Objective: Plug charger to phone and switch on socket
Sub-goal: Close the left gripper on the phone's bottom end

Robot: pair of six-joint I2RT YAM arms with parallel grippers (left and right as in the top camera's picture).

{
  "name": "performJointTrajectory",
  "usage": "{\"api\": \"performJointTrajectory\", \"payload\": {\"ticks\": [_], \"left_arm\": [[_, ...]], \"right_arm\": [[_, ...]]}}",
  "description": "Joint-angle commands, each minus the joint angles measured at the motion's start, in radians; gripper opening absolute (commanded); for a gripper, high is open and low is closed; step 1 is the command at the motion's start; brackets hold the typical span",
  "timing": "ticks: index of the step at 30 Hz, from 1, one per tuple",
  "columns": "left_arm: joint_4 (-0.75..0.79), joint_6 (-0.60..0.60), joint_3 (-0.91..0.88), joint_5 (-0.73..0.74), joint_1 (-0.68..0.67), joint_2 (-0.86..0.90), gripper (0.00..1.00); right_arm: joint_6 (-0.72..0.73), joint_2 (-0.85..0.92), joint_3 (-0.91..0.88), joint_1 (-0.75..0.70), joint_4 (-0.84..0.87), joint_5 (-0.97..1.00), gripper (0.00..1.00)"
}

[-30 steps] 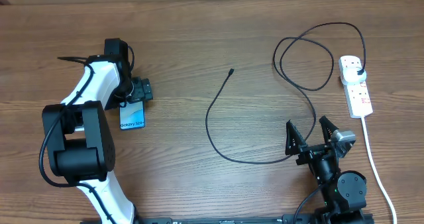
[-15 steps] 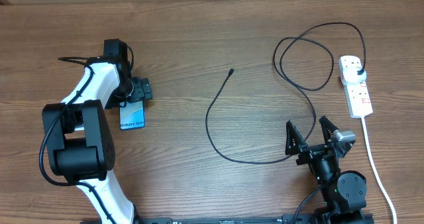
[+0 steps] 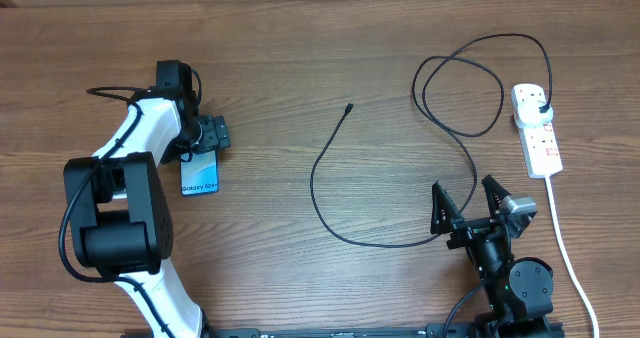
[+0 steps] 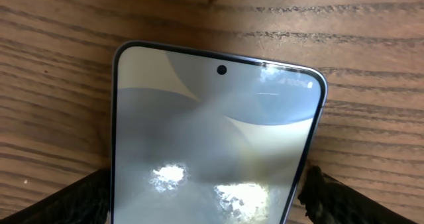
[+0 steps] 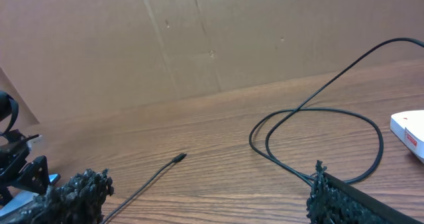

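Note:
The phone (image 3: 200,175) lies flat at the table's left, its blue screen up. My left gripper (image 3: 206,138) is low over its far end, open, with a finger on each side. In the left wrist view the phone (image 4: 212,131) fills the space between the fingers, with a thin gap at the right one. The charger cable (image 3: 312,183) lies in loops mid-table, its connector tip (image 3: 348,108) free on the wood. Its plug head (image 3: 541,108) sits in the white socket strip (image 3: 540,143) at the right. My right gripper (image 3: 463,188) is open and empty, above the cable.
The strip's thick white cord (image 3: 566,243) runs down the right side to the front edge. The right wrist view shows the connector tip (image 5: 179,158), cable loops (image 5: 318,118), a corner of the strip (image 5: 411,128) and a brown cardboard wall (image 5: 199,38) behind the table.

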Motion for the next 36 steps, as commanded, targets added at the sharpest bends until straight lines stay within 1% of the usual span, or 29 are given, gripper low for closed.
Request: {"api": "performJointTrajectory", "payload": {"ticks": [1, 8, 15, 26, 31, 36], "left_arm": [[0.018, -0.021, -0.055, -0.005, 0.006, 0.024, 0.94], [0.061, -0.025, -0.112, -0.011, 0.006, 0.024, 0.93], [0.039, -0.027, -0.114, 0.016, 0.006, 0.024, 0.89], [-0.038, -0.048, -0.114, 0.042, 0.006, 0.024, 0.9], [-0.047, -0.048, -0.114, 0.042, 0.006, 0.024, 0.91], [-0.038, -0.048, -0.114, 0.042, 0.006, 0.024, 0.84]], "right_arm": [[-0.002, -0.01, -0.011, 0.008, 0.006, 0.009, 1.0], [-0.002, -0.01, -0.011, 0.008, 0.006, 0.009, 1.0], [-0.002, -0.01, -0.011, 0.008, 0.006, 0.009, 1.0], [-0.002, -0.01, -0.01, 0.008, 0.006, 0.009, 1.0], [-0.002, -0.01, -0.011, 0.008, 0.006, 0.009, 1.0], [-0.002, -0.01, -0.011, 0.008, 0.006, 0.009, 1.0]]}}
